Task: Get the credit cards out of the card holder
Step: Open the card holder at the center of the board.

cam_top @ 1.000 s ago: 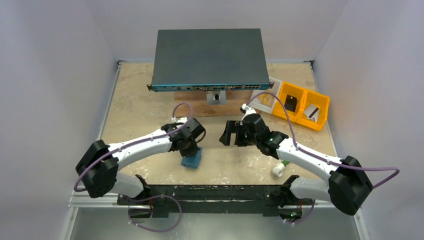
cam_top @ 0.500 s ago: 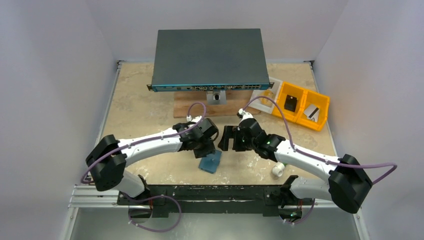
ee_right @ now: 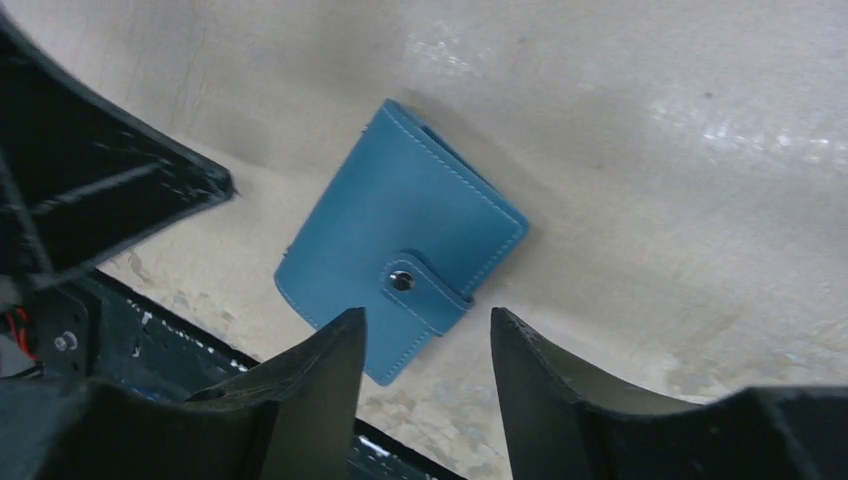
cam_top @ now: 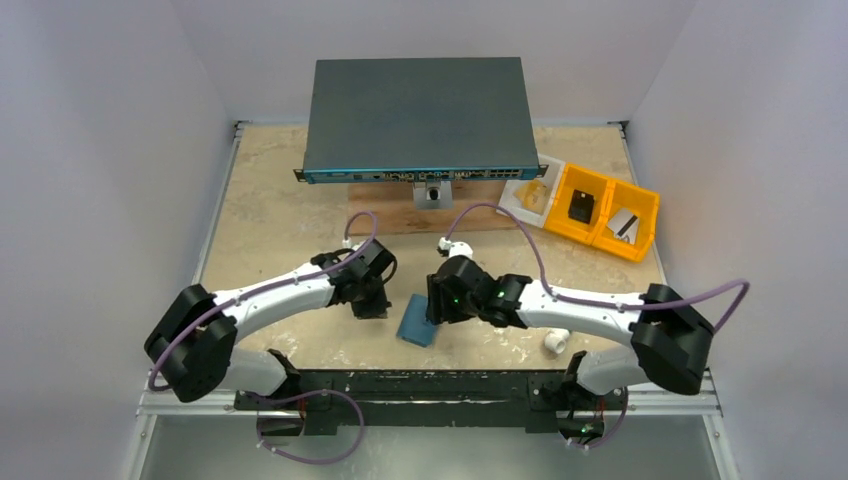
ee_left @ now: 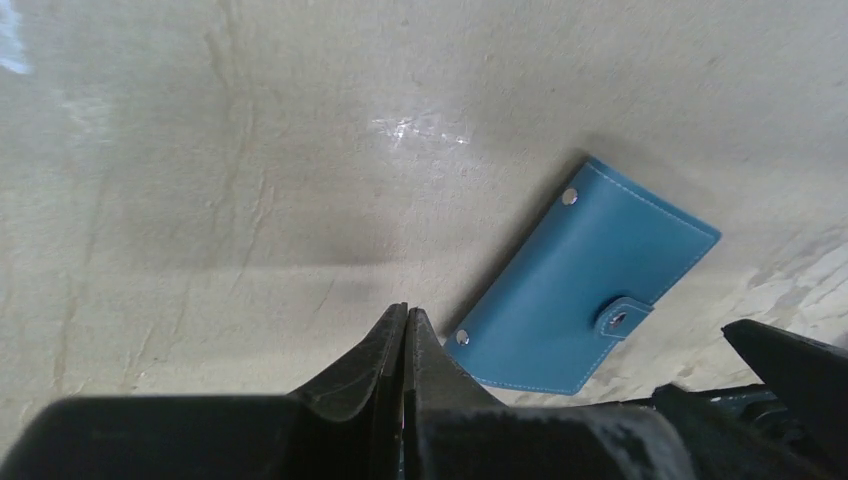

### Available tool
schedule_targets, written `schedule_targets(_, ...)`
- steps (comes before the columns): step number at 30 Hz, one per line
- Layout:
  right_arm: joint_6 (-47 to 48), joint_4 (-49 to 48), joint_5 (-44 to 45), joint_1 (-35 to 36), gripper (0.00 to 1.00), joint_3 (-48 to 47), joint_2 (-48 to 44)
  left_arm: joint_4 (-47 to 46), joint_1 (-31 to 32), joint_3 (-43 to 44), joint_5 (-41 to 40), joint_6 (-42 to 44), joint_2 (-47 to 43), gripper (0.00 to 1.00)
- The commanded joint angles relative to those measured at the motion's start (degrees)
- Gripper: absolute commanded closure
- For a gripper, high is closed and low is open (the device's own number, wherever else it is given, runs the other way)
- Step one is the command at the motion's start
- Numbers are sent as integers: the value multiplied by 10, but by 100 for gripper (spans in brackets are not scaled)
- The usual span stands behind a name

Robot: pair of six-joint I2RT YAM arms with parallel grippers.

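Near the front edge of the bench [cam_top: 280, 210] the card holder [cam_top: 419, 320] lies flat and snapped closed, the left claw [ee_left: 405, 330] shut empty beside it, the right claw [ee_right: 428, 320] half-wide above it, likely to grasp.

the left arm [cam_top: 270, 294] reaches from its base at the near left forward and inward, elbow bent and wrist angled down. the left tool [cam_top: 371, 303] points downward, its two fingers [ee_left: 370, 350] pressed flat together and gripping nothing. the right arm [cam_top: 590, 312] stretches from its base at the near right across toward the middle, lying low and nearly level. the right tool [cam_top: 437, 300] faces the left tool, near it but apart. its fingers [ee_right: 320, 360] stand partly spread, the gap between them unfilled.
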State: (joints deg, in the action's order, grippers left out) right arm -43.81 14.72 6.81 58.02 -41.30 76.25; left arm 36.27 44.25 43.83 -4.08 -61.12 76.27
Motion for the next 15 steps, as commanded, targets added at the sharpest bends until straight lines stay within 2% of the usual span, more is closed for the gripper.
schedule_targets(1,-44,26,103,50,54,-68,47,-82,0,-25,58,18,32,100)
schedule_targets(5,-57,31,115,63,55,-87,80,-137,5,-46,86,-12,59,100)
schedule_targets(15,-62,63,140,75,71,-120,136,-168,70,-53,66,-95,84,100)
